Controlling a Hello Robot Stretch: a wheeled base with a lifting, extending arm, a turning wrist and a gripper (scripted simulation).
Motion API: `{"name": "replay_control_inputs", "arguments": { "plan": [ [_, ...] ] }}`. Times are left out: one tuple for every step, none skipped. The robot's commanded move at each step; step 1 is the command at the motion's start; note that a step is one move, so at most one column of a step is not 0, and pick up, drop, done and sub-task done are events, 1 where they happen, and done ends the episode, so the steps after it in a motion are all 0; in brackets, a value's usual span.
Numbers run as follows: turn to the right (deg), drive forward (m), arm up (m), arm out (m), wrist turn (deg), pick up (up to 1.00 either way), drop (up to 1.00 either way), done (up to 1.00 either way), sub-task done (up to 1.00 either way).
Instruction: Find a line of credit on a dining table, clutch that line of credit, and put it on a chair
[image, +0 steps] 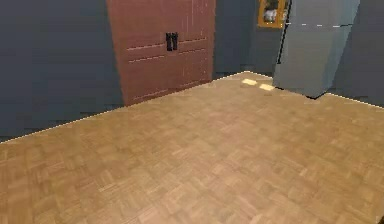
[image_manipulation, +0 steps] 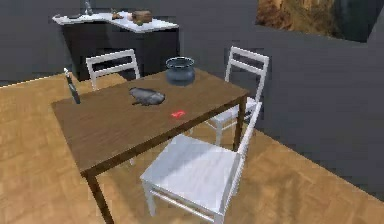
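A brown wooden dining table stands in the arm side view's middle. On its near right part lies a small flat red thing, about the shape of a card. A white chair is pushed in at the table's near right corner. Two more white chairs stand on the far side, one at the left and one at the right.
On the table stand a dark blue pot, a dark flat object and a small upright item. A dark counter lies behind. The forward view has a reddish double door, a grey fridge and open wood floor.
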Motion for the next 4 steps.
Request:
{"name": "replay_control_inputs", "arguments": {
  "plan": [
    [45.0,0.0,0.0,0.0,0.0,0.0,0.0,0.0,0.0],
    [12.0,0.0,0.0,0.0,0.0,0.0,0.0,0.0,0.0],
    [0.0,0.55,0.0,0.0,0.0,0.0,0.0,0.0,0.0],
    [-27.0,0.0,0.0,0.0,0.0,0.0,0.0,0.0,0.0]
  ]
}}
